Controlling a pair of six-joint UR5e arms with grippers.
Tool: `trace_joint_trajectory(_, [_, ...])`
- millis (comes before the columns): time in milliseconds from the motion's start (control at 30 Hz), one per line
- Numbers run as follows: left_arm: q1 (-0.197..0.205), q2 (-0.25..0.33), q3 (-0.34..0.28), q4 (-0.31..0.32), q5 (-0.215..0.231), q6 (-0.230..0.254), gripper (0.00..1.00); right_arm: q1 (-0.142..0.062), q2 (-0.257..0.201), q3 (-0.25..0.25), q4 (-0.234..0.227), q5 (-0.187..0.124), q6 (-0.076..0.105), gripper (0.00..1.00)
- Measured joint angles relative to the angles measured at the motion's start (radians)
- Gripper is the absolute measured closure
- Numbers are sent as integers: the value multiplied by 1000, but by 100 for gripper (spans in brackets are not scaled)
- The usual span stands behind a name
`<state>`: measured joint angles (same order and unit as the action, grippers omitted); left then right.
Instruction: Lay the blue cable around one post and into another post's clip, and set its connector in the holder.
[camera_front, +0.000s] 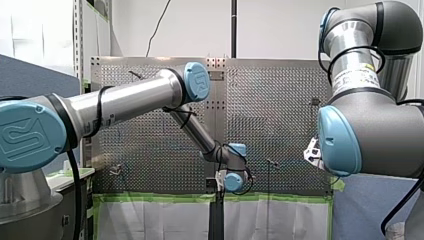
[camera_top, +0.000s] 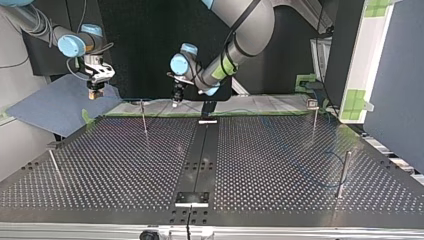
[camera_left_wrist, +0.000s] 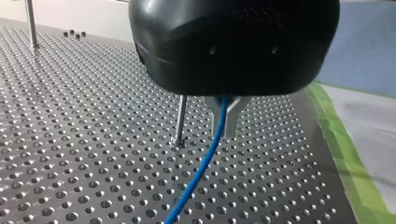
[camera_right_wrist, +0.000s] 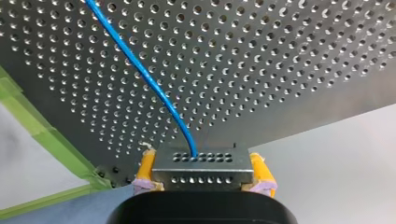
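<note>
The thin blue cable (camera_left_wrist: 201, 170) runs between the metal fingers (camera_left_wrist: 233, 119) of my left gripper (camera_left_wrist: 224, 134), which is shut on it just above the perforated table, beside a slim post (camera_left_wrist: 180, 119). In the right wrist view, my right gripper (camera_right_wrist: 201, 164) has its yellow pads (camera_right_wrist: 146, 169) shut on a perforated metal connector (camera_right_wrist: 201, 173), and the cable (camera_right_wrist: 140, 70) leaves it across the plate. In the top view my right gripper (camera_top: 95, 91) hangs off the table's far left corner, and my left gripper (camera_top: 176, 101) is at the far edge near the middle.
Slim posts stand on the table in the top view: one far left (camera_top: 144, 119), one far right (camera_top: 314, 120), one near right (camera_top: 343, 175), one near left (camera_top: 54, 166). A small bracket (camera_top: 191, 198) sits on the centre strip near the front. Green tape (camera_left_wrist: 341, 149) lines the edge.
</note>
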<state>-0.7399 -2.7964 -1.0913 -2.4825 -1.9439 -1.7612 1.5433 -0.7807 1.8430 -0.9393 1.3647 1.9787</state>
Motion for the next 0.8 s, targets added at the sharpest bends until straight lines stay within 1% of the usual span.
trace_joint_trajectory(167, [7,-2,15,-7,4,-6,100,0,1,-10,-1,11,6,100])
trace_joint_trajectory(533, [19,-2,21,-10,24,-21,100,1,4,-34,8,19,8,100])
trace_joint_trajectory(633, [21,-2,21,-10,29,-27,100,1,13,-46,14,19,10,100])
trace_joint_trajectory(800, [27,-2,27,-10,41,-44,100,4,50,-80,36,18,11,100])
